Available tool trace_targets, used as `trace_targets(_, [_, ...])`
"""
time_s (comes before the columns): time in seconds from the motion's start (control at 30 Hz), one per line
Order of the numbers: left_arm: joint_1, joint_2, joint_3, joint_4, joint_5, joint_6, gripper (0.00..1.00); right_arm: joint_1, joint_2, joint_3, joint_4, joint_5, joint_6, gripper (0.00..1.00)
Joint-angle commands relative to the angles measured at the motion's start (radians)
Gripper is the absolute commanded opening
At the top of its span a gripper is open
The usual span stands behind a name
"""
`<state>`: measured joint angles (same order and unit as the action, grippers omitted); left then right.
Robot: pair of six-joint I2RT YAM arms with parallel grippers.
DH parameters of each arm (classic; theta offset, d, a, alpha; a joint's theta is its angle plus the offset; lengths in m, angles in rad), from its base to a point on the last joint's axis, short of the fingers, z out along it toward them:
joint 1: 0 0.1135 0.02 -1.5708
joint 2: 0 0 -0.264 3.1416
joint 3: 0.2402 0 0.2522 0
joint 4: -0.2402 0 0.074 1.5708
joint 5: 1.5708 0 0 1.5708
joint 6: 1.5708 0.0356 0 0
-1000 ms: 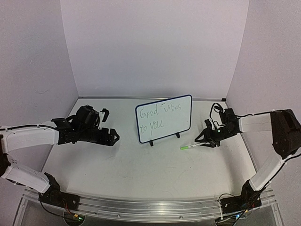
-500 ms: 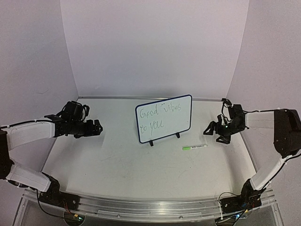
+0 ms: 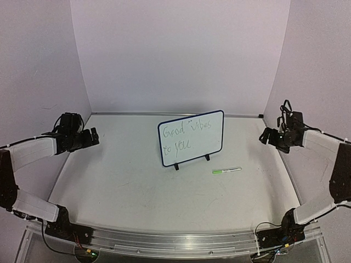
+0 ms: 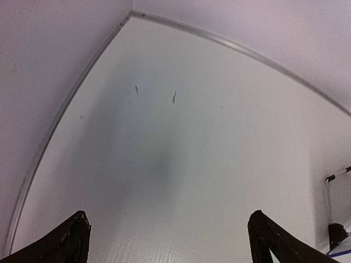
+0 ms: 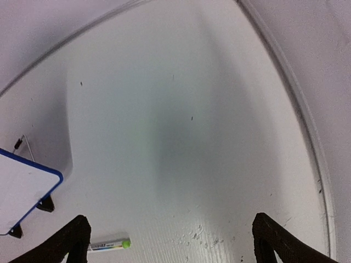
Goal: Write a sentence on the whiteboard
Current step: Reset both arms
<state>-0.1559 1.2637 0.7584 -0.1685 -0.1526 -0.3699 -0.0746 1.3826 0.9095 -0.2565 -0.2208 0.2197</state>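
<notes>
board (image 3: 191, 137) stands on the table (image 3: 137, 192) between the claws, well right of the left claw (image 3: 90, 137), well left of the right claw (image 3: 266, 137). words (image 3: 176, 131) on its face. pen (image 3: 226, 171) lies flat on the table before the board, nearer the right claw.

Left arm (image 3: 33, 153): set far out on the left side, forearm running inward from the left edge, wrist bent. Left gripper (image 3: 91, 137) points toward the middle. Jaws spread wide and empty. In the left wrist view its 2 fingers (image 4: 68, 241) show only as dark tips in the bottom corners.

Right arm (image 3: 323, 143): roughly mirrored, far right, elbow folded at the right edge. Right gripper (image 3: 266, 137) points inward. Jaws spread wide, empty, 2 dark fingers (image 5: 274, 241) in the lower corners of the right wrist view.
</notes>
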Motion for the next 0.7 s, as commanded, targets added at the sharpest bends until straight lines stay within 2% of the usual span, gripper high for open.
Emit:
trace_targets(0.0, [0.002,-0.138,-0.025,0.157,-0.174,0.07,0.99,-0.001,-0.179,-0.096,0.154,0.093,-0.051,0.98])
trace_targets(0.17, [0.002,-0.24,-0.199,0.299,-0.209,0.108,0.99,-0.001,-0.311,-0.258,0.313,0.138,-0.078,0.98])
trace_targets(0.4, [0.001,-0.237,-0.325,0.329,-0.307,0.069,0.99,-0.001,-0.435,-0.513,0.569,0.234,-0.048,0.98])
trace_targets(0.67, [0.002,-0.215,-0.333,0.338,-0.325,0.12,0.99,0.0,-0.479,-0.598,0.607,0.284,-0.051,0.98])
